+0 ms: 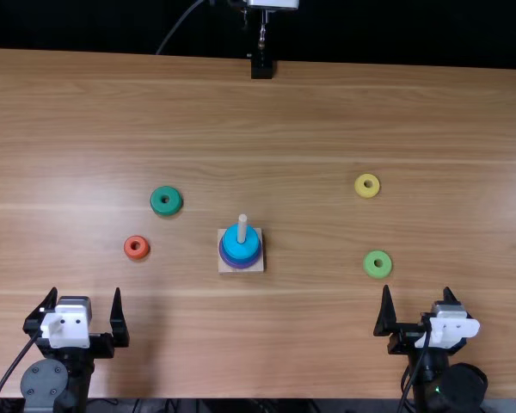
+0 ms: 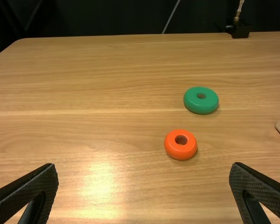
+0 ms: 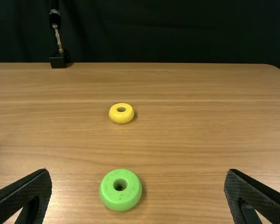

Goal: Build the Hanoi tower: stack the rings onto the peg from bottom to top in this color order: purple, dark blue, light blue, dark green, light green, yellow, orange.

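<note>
Left hand (image 1: 86, 291) spread; peg (image 1: 242, 229) upright.

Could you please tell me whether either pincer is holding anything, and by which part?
Nothing is held: the left pincer and the right pincer are both open and empty.

Around the peg (image 1: 242, 225), which carries a light blue ring (image 1: 233, 237) above a purple ring (image 1: 241, 261), the tabletop (image 1: 267, 344) holds a dark green ring (image 1: 157, 204) at 10 o'clock, orange ring (image 1: 129, 249) at 9, yellow ring (image 1: 359, 188) at 2, light green ring (image 1: 370, 266) just past 3.
</note>
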Action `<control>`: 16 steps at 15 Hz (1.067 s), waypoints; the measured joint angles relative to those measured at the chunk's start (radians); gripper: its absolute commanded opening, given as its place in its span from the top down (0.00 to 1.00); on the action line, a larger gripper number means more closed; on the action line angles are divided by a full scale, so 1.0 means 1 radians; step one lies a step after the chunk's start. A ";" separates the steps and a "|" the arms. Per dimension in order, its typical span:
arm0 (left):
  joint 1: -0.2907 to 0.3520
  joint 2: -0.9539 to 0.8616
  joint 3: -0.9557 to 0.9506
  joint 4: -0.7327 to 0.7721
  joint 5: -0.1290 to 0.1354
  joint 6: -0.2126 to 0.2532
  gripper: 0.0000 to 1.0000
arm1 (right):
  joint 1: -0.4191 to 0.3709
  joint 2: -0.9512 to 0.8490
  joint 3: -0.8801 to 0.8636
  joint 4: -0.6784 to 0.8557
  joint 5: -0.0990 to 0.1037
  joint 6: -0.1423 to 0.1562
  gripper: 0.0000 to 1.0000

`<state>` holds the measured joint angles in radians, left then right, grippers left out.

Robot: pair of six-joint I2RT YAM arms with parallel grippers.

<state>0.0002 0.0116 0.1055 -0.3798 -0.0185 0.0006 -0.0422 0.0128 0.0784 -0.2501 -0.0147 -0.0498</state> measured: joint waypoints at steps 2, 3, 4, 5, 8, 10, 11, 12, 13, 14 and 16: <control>0.000 0.000 0.000 0.000 0.000 0.000 0.00 | 0.000 0.000 0.000 0.000 0.000 0.000 0.00; 0.000 0.000 0.000 0.000 0.000 0.000 0.00 | 0.000 0.000 0.000 0.000 0.001 0.000 0.00; 0.000 0.000 0.000 0.000 0.000 0.000 0.00 | 0.000 0.000 0.000 0.000 0.000 0.000 0.00; 0.000 0.000 0.000 0.000 0.000 0.000 0.00 | 0.000 0.000 0.000 0.000 0.001 0.000 0.00; 0.000 0.000 0.000 0.000 0.000 0.000 0.00 | 0.000 0.000 0.000 0.000 0.001 0.000 0.00; 0.000 0.000 0.000 0.000 0.000 0.001 0.00 | 0.000 0.000 0.000 0.000 0.000 0.000 0.00; 0.000 0.000 0.000 0.002 0.001 0.000 0.00 | 0.000 0.000 0.000 0.000 0.001 0.000 0.00; 0.000 0.000 0.000 0.008 0.007 0.001 0.00 | 0.000 0.000 0.000 0.000 0.001 0.000 0.00; 0.000 0.000 0.000 0.018 0.018 0.003 0.00 | 0.000 0.000 0.000 -0.001 0.001 0.000 0.00; 0.000 0.023 0.012 0.019 0.030 0.003 0.00 | 0.000 0.000 0.000 0.000 0.001 0.000 0.00; 0.000 0.155 0.056 -0.014 0.043 0.003 0.00 | 0.000 0.000 0.000 0.000 0.001 0.000 0.00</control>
<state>-0.0002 0.1665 0.1612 -0.3939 0.0246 0.0032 -0.0422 0.0124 0.0784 -0.2504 -0.0139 -0.0502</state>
